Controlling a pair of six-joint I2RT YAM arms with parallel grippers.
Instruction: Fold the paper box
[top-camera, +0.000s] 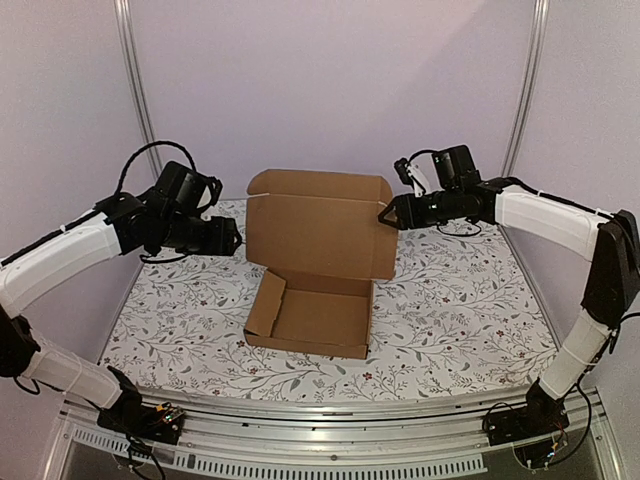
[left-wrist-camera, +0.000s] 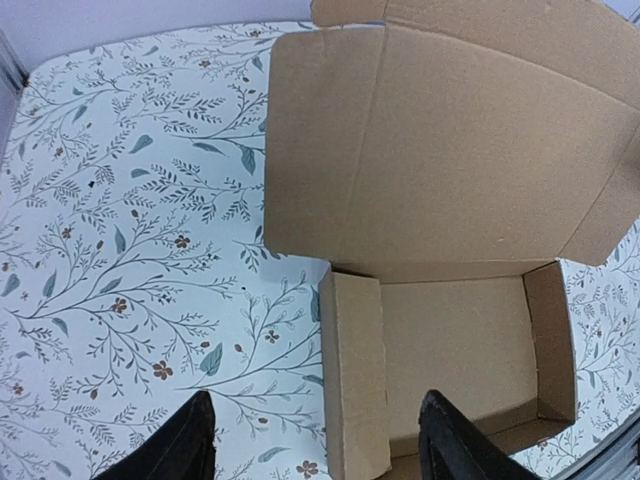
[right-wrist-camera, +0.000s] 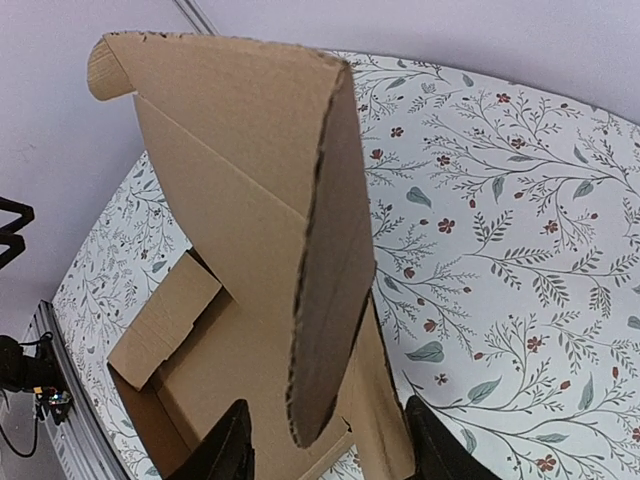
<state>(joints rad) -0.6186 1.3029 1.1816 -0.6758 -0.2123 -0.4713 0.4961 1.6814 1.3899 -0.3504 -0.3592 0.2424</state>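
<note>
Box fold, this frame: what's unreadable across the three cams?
- Right wrist: the right gripper straddles the side flap of the lid. Whether either finger touches it is unclear, as the flap blocks the view.
- Left wrist: the paper box has its near-left corner cut off by the bottom edge.
- Top: the table behind the upright lid is hidden by it. The left gripper jaws are too small and dark.

A floral-patterned table (top-camera: 460, 300) bears the paper box (top-camera: 318, 318), lid upright.

- A robot test cell in a lab is showing here: plain pale panel walls (top-camera: 330, 80) are enclosing the table.
- Aluminium posts (top-camera: 135, 80) are framing the corners.
- A slotted metal rail (top-camera: 330, 440) is carrying the left arm base (top-camera: 140, 412) and the right arm base (top-camera: 520, 425).
</note>
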